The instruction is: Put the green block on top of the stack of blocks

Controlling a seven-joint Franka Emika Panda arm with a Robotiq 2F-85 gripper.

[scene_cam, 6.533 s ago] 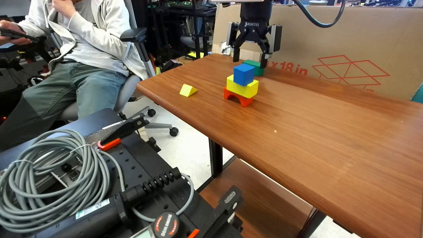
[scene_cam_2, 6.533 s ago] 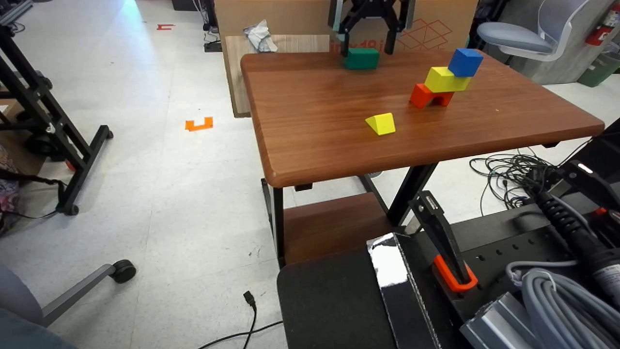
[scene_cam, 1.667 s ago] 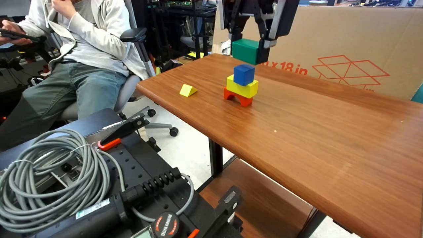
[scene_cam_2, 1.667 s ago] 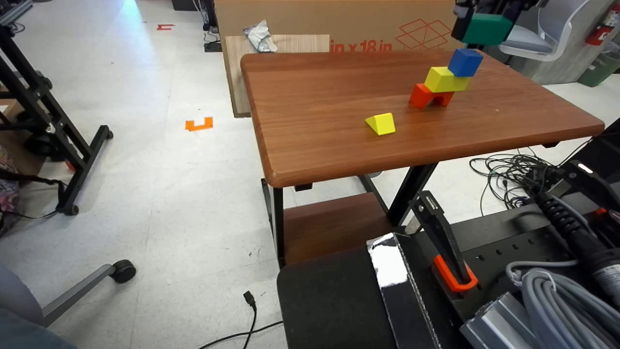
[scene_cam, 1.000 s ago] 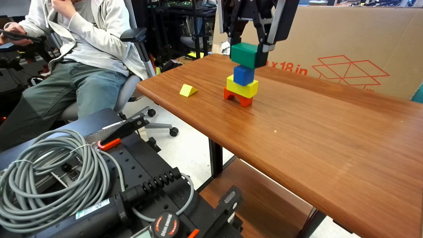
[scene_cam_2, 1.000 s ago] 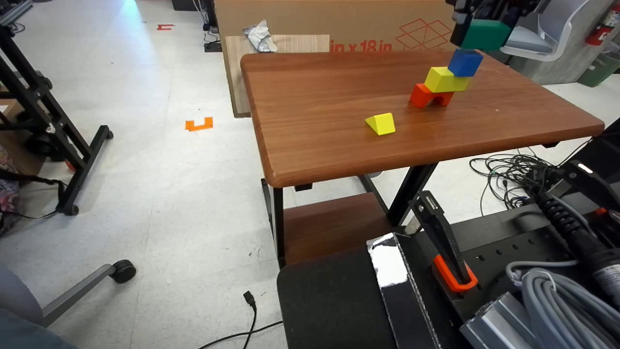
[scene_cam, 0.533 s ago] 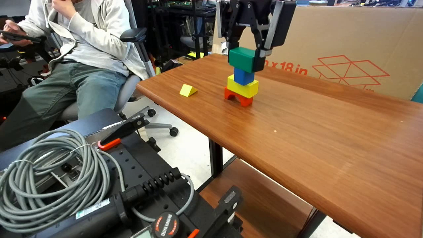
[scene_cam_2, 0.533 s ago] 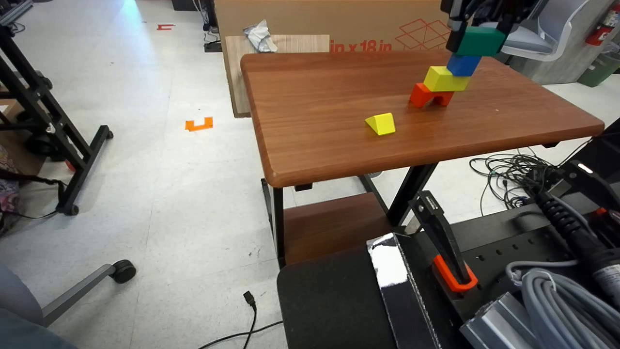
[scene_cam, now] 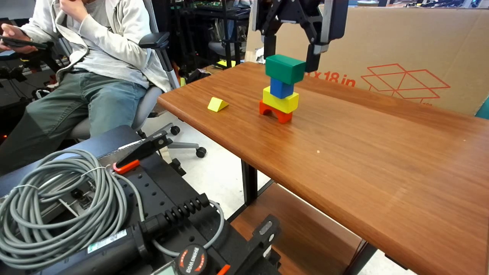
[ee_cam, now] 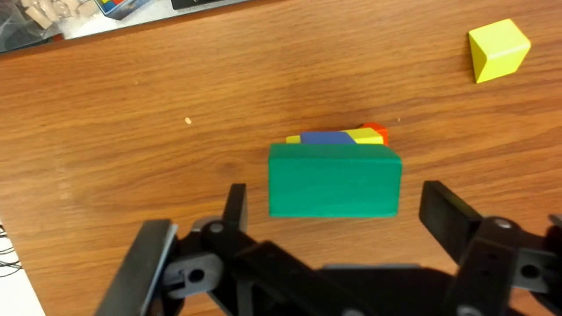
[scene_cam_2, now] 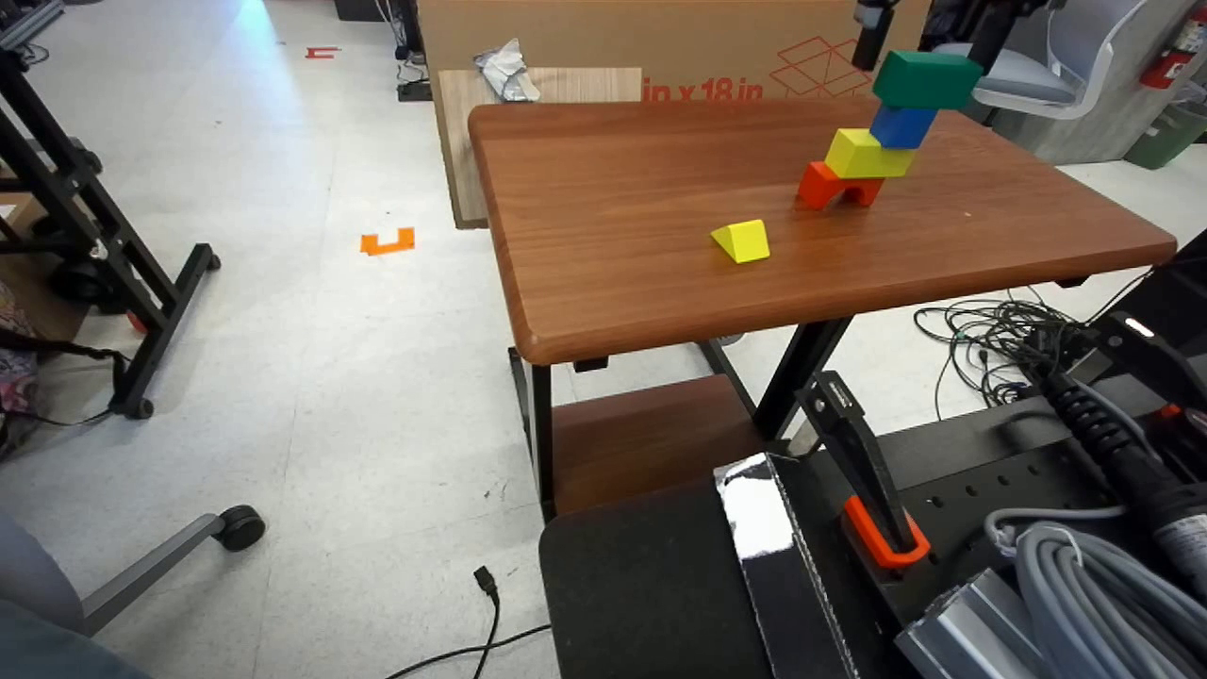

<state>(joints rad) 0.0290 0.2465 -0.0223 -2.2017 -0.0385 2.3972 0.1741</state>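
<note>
- The hand (ee_cam: 334, 193) is standing wide; its dark, flat-faced fingers (ee_cam: 237, 206) are flanking the green block (scene_cam: 284, 70) and, in the wrist view, leaving a strip of wood grain visible at either end of it.
- The green block is resting on top of the stack (scene_cam_2: 869, 156), below the hand and between the lines of its fingers. It is presenting smooth, evenly coloured faces, a rectangular form and faintly softened edges, and it is overhanging the layer beneath.
- Under it, a smooth blue cube (scene_cam: 282, 89) is sitting on a brick-shaped yellow block (scene_cam: 276, 102), whose top is showing past the cube in the wrist view.
- Lowest beneath the hand, a red arch (scene_cam: 285, 117) with a rounded cut-out is carrying the pile on two feet.
- A yellow wedge (ee_cam: 502, 48), triangular in section, is lying on the bench (scene_cam: 363, 152) out beyond the fingers, well apart from the hand and the stack.
- The bench is extending beneath the hand, showing a brown wood-grain finish, a soft sheen and a rounded edge.
- Behind the hand, in both exterior views, brown cardboard (scene_cam: 401, 46) is standing, carrying red printed lettering and line figures.
- Well apart from the hand, in both exterior views, grey cable (scene_cam: 114, 194) is lying in rounded coils.
</note>
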